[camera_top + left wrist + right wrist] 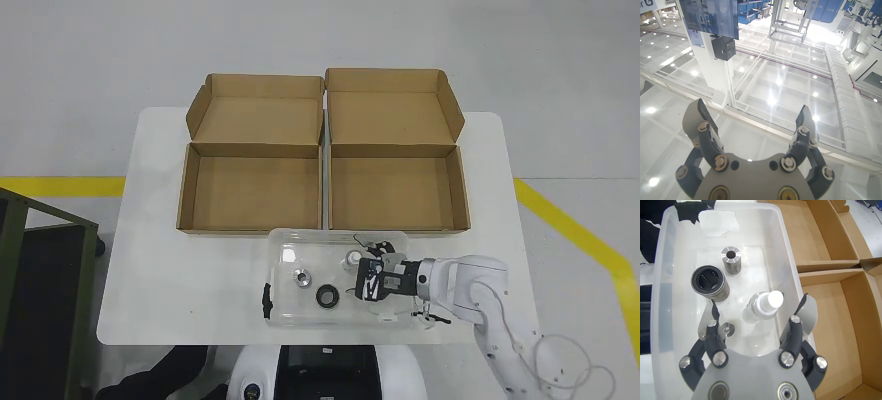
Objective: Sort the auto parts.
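Right wrist view: right end effector (759, 302) is wide open over the clear bin (789, 256), nothing btwn its fingers yet. White-capped bottle (766, 306) stands in the bin, looks upright, right under the gap. One finger lines up over the bin wall on the boxes' side. The other is near a small metal disc (728, 329) on the bin floor. Farther in are the linear bearing (710, 283) and steel sleeve (731, 260), both on end, near each other but apart.

Top view: bin sits lower centre of frame on the table (150, 250), just below the centre-left box (250, 190) and centre-right box (398, 190), both w/ flaps open. Every part I can see is in the bin, so sorting looks barely begun.

Left wrist view: left end effector (752, 105) is open, aimed at the ceiling, holding nothing.

Step in hand is prob. picking the bottle. To do it well:
- Shift toward the bin's middle first so the wall-side finger clears the rim.
- Go straight down.
- Close on the body below the cap, not the cap. The bottle looks light and slick and could tip or pop out.
- Close slowly, and watch that the other finger doesn't knock the disc.
- Lift clear above the rim before swinging to a box
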Motion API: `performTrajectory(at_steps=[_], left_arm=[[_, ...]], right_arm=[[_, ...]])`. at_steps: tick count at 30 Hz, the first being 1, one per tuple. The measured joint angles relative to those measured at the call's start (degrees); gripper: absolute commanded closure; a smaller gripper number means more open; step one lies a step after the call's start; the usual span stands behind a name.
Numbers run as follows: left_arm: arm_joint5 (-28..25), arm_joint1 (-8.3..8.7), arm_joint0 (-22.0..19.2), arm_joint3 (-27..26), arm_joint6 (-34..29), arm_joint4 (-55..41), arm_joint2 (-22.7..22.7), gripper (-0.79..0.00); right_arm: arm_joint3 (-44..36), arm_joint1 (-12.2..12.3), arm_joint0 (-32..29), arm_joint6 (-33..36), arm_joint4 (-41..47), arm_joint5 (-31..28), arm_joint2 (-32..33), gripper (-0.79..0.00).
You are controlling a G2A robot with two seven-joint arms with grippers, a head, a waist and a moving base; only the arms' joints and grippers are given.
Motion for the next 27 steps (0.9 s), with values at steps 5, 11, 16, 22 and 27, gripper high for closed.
performTrajectory(at_steps=[5,11,16,22,27], left_arm=[[0.00,0.00,0.00,0.00,0.00,0.00,0.00,-0.785],[0.00,0.00,0.00,0.00,0.00,0.00,0.00,-0.785],[0.00,0.00,0.00,0.00,0.00,0.00,0.00,-0.785],[0.00,0.00,0.00,0.00,0.00,0.00,0.00,-0.785],[0.00,0.00,0.00,0.00,0.00,0.00,0.00,-0.785]], right_arm=[[1.34,0.23,0.50,0.05,0.56,0.39,-0.27,-0.606],[2.82,0.41,1.08,-0.16,1.30,1.12,-0.97,-0.468],[4.05,0.53,1.79,-0.43,2.04,1.27,-1.72,-0.379],[4.68,0.71,2.64,-0.86,3.27,1.64,-2.11,-0.175],[4.21,0.97,3.01,-1.00,4.86,1.28,-1.83,0.000]])
